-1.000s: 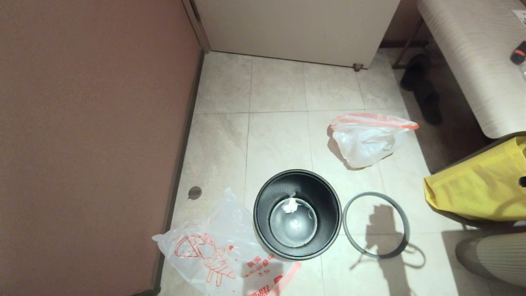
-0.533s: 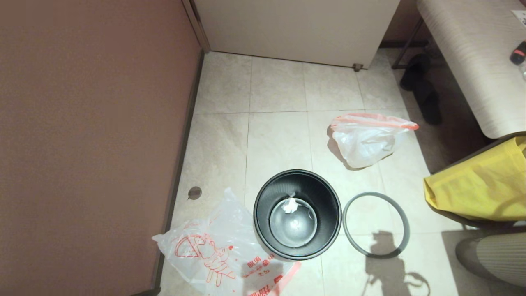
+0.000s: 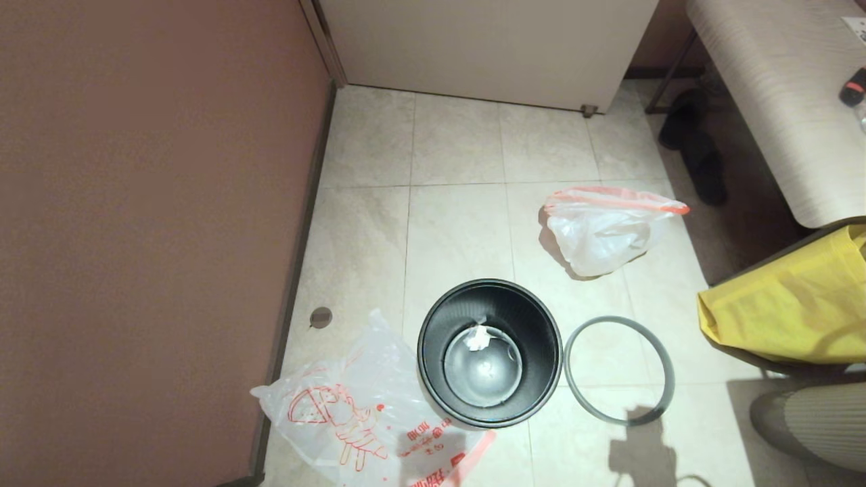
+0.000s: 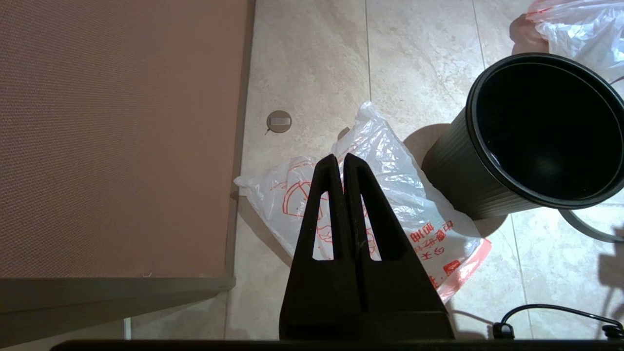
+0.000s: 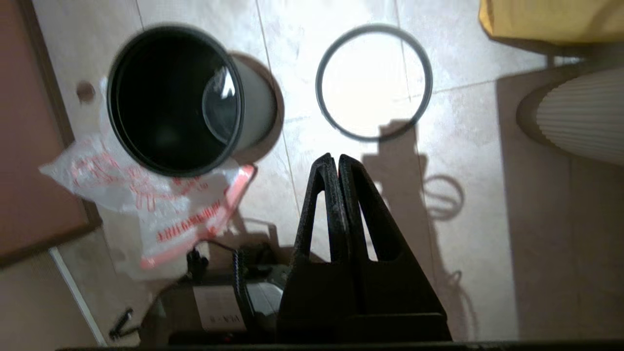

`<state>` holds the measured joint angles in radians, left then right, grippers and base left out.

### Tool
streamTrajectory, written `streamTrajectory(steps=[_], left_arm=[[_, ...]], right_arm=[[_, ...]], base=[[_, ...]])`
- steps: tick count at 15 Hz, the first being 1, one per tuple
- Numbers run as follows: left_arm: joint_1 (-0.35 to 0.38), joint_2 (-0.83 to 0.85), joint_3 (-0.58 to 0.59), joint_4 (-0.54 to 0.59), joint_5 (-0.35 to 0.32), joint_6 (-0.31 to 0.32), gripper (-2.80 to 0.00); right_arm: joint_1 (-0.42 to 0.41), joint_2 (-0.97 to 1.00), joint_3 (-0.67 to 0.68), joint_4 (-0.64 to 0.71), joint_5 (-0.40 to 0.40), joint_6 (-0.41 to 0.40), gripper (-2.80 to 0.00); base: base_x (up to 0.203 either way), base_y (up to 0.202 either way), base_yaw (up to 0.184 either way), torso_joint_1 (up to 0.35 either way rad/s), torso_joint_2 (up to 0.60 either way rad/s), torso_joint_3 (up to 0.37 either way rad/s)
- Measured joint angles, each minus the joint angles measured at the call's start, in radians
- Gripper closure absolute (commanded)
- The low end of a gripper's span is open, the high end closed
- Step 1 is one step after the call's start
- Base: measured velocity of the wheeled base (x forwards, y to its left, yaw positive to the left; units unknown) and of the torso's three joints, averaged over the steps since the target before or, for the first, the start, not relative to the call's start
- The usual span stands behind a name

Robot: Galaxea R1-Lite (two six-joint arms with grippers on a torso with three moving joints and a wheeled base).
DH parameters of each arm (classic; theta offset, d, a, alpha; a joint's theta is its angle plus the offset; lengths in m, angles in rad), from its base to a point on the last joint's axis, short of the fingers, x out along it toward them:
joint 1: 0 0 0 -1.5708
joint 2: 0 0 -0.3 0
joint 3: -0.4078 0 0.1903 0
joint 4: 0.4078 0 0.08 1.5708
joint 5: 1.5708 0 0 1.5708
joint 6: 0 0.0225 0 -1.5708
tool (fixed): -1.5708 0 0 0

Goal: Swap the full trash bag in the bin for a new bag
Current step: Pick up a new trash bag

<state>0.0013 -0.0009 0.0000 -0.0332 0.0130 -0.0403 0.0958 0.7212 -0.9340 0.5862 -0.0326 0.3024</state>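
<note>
Bin [image 3: 490,352] upright, new bag [image 3: 352,412] cut off; arms unseen overhead

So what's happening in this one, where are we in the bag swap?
Nothing is being held. The full trash bag already lies on the floor beyond the bin, which stands unlined, a scrap of paper on its bottom. The new bag lies flat on the bin's left, the rim ring on its right. The left gripper is shut above the new bag; the right gripper is shut above the floor near the ring.
</note>
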Motion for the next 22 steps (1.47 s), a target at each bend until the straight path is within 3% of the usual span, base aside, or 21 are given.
streamTrajectory(steps=[3, 5, 12, 22], left_arm=[[0.0, 0.0, 0.0, 0.0, 0.0, 0.0, 0.0], [0.0, 0.0, 0.0, 0.0, 0.0, -0.001, 0.0], [0.0, 0.0, 0.0, 0.0, 0.0, 0.0, 0.0], [0.0, 0.0, 0.0, 0.0, 0.0, -0.001, 0.0]], right_arm=[[-0.014, -0.025, 0.019, -0.085, -0.139, 0.125, 0.0], [-0.022, -0.037, 0.048, -0.098, -0.159, 0.167, 0.0], [-0.058, -0.117, 0.092, -0.095, -0.104, 0.17, 0.0], [-0.048, -0.326, 0.259, -0.104, 0.042, 0.017, 0.0]], base=[[0.0, 0.0, 0.0, 0.0, 0.0, 0.0], [0.0, 0.0, 0.0, 0.0, 0.0, 0.0], [0.0, 0.0, 0.0, 0.0, 0.0, 0.0], [0.0, 0.0, 0.0, 0.0, 0.0, 0.0]])
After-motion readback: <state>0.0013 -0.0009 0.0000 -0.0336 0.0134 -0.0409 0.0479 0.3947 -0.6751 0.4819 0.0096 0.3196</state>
